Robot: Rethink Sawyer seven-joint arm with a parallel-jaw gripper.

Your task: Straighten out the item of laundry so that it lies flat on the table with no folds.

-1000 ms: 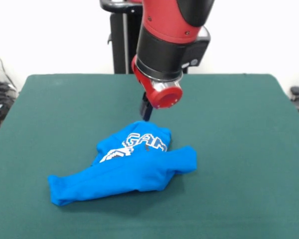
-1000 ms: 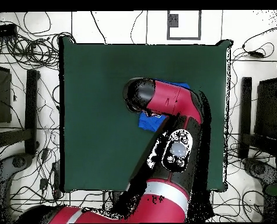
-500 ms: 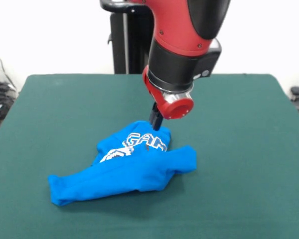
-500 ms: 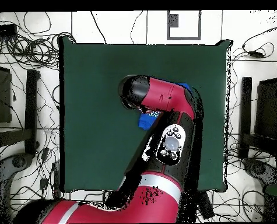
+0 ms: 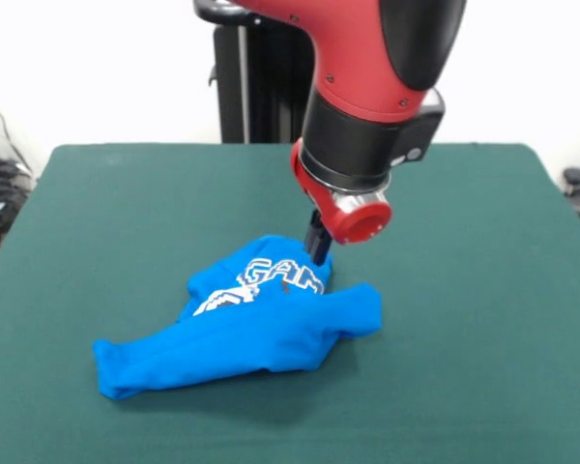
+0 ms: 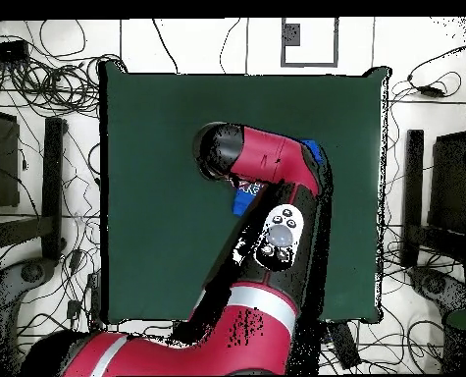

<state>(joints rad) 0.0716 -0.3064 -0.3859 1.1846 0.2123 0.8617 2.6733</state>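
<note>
- The item of laundry (image 5: 244, 324) is lying crumpled near the middle of the table (image 5: 97, 213), bunched into a raised hump at its far end with a long lobe trailing toward the near left corner; white lettering is showing on the hump.
- The gripper (image 5: 318, 244) is hanging at the far right edge of that hump, its dark tip reaching the cloth or sitting just above it; which one is unclear.
- How far its fingers are spread cannot be told: only a narrow dark stub is showing under the red wrist in the front view, and the arm is covering it from overhead, where just slivers of the blue cloth are peeking out.
- Likely risk: a pinch there may be catching several layers together, so a pull would be dragging the whole bundle across the felt rather than unfolding it.
- A shallow grasp might also be slipping off the edge, leaving the folds as they are.
</note>
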